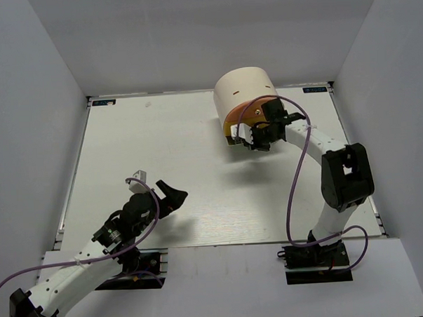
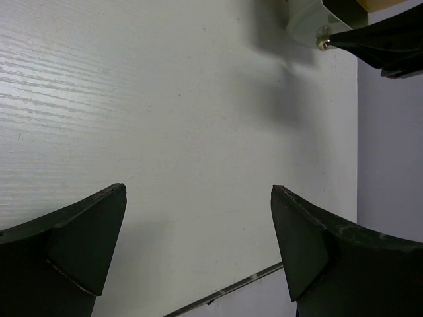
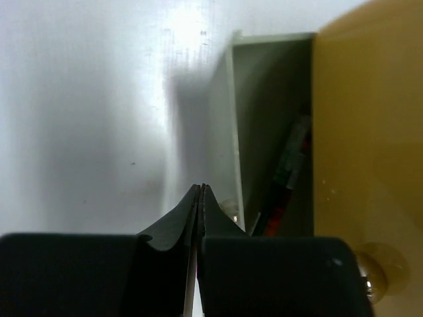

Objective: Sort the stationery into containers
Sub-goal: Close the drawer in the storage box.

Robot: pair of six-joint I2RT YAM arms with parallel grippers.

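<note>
**Right pincer closed at the open drawer**

The right gripper [image 3: 201, 188] has its smooth black fingers pressed tip to tip, with nothing seen between them. Just beyond the tips, right, a pale green drawer [image 3: 234, 125] of the cream rounded desk unit [image 1: 245, 90] stands open with a thin red pen [image 3: 287, 175] inside. A glossy yellow drawer front [image 3: 363, 132] crowds the right. The left gripper [image 2: 198, 191] gapes wide, holding nothing, over the grained white table [image 2: 132, 99].

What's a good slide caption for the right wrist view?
Right gripper, jaws shut, hangs just outside an open pale drawer holding a pen, yellow drawer front alongside.

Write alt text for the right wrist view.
The right gripper, fingers closed together, hangs over the white table beside an open pale drawer holding a red pen. A yellow drawer front with a knob fills the right side.
</note>
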